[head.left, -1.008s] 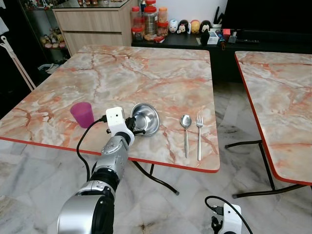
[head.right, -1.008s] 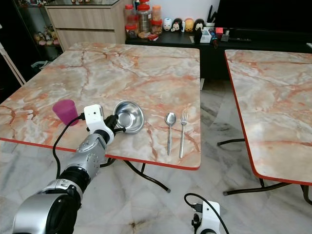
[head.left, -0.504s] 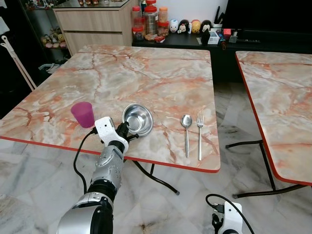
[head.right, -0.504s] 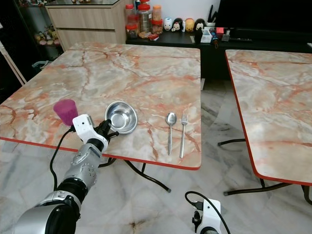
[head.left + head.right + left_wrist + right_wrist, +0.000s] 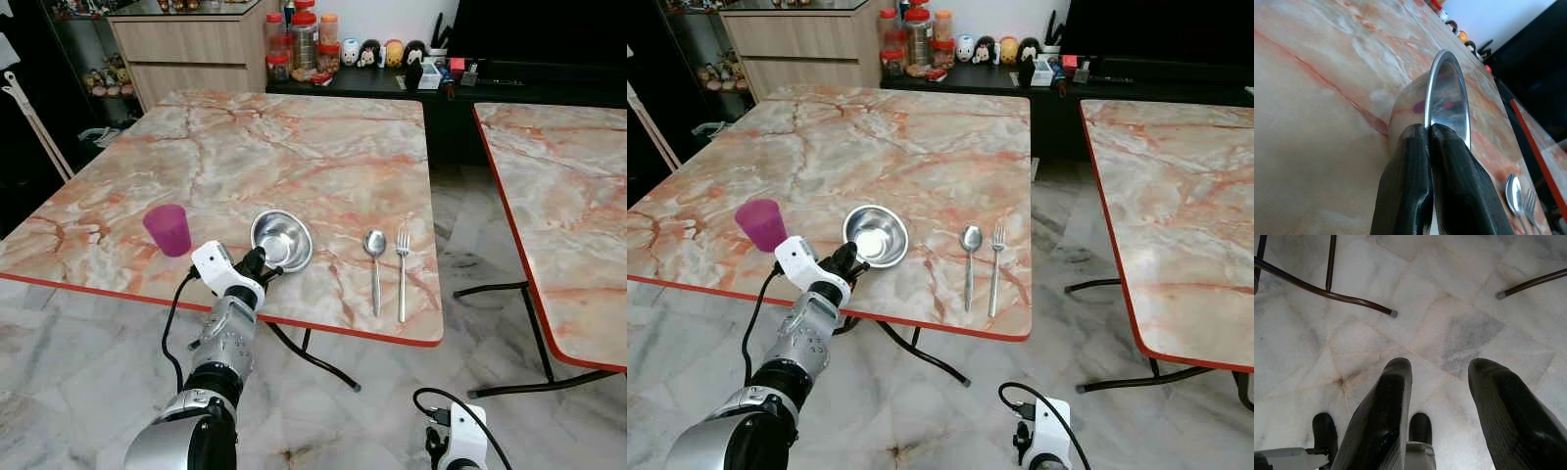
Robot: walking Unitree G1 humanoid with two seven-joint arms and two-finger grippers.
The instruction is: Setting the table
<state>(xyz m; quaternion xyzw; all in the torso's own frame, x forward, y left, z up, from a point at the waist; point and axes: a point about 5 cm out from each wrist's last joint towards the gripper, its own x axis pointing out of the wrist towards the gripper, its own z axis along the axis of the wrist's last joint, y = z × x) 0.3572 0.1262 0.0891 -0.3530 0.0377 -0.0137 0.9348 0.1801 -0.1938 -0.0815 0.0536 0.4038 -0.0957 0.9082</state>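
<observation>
A steel bowl (image 5: 282, 241) sits near the front edge of the marble table (image 5: 294, 147). My left gripper (image 5: 257, 264) is shut on its near rim; in the left wrist view the two black fingers (image 5: 1415, 166) pinch the rim of the bowl (image 5: 1447, 103). A purple cup (image 5: 168, 229) stands upright to the left of the bowl. To the right of the bowl lie a spoon (image 5: 374, 257) and a fork (image 5: 401, 264), side by side with handles toward me. My right gripper (image 5: 1442, 364) hangs open low over the floor.
A second marble table (image 5: 558, 196) stands to the right, with a strip of floor between. Jars and figurines line a dark sideboard (image 5: 392, 73) behind the table, beside a wooden cabinet (image 5: 186, 44). Metal table legs (image 5: 1327, 291) cross the floor near my right gripper.
My left arm has moved only a little, its gripper still on the bowl. The bowl has shifted a little to the left. Cup, spoon and fork have not moved.
</observation>
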